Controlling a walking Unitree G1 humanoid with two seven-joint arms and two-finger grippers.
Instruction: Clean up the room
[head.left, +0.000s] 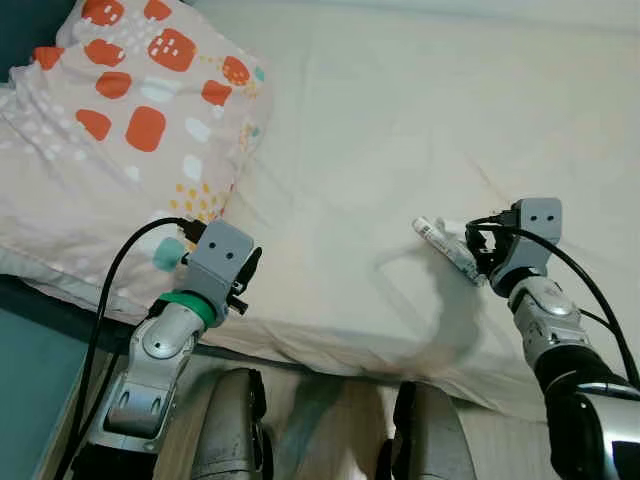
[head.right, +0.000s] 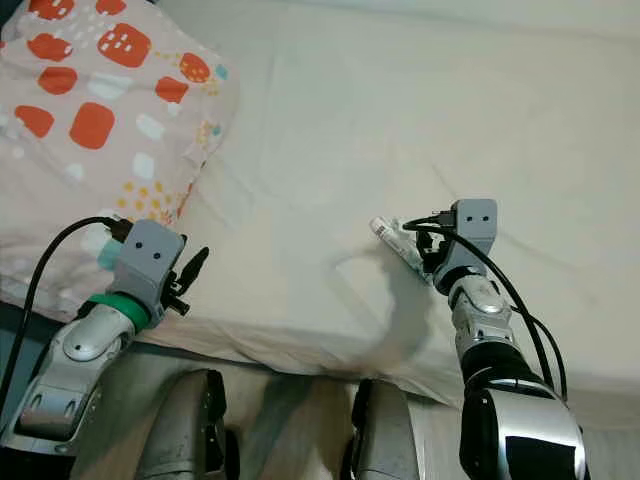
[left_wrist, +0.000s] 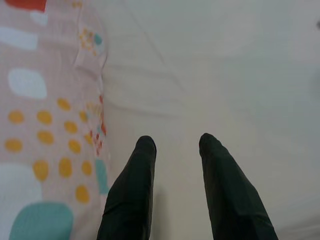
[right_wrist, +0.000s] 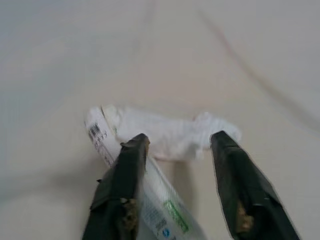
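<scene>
Bed (head.left: 400, 110) with cream sheet, seen from above at its near edge. One pillow (head.left: 120, 130) at the robot's left, pale pink with orange, white, teal and yellow patches, lying on the sheet.

Two items of litter on the sheet at the robot's right: one white plastic wrapper (right_wrist: 150, 200) with barcode and green print, long and flat, and one crumpled white tissue (right_wrist: 170, 132) touching the wrapper's far end. In the eye views the wrapper (head.left: 447, 248) lies slanted just beside the right arm's wrist.

Right gripper (right_wrist: 177, 145) low over the litter. Its two black fingers (right_wrist: 122, 185) stand apart, one over the wrapper, the other (right_wrist: 240, 185) beside the tissue's edge. Fingers spread wide, nothing clamped between them; whether the finger touches the wrapper cannot be told.

Left gripper (left_wrist: 175, 142) held over the sheet just beside the pillow's corner. Two fingers (left_wrist: 132, 195) parted with a clear gap, holding nothing.

Two silver arms, one black cable running along each. The robot's two legs (head.left: 235, 430) stand at the bed's near edge.
</scene>
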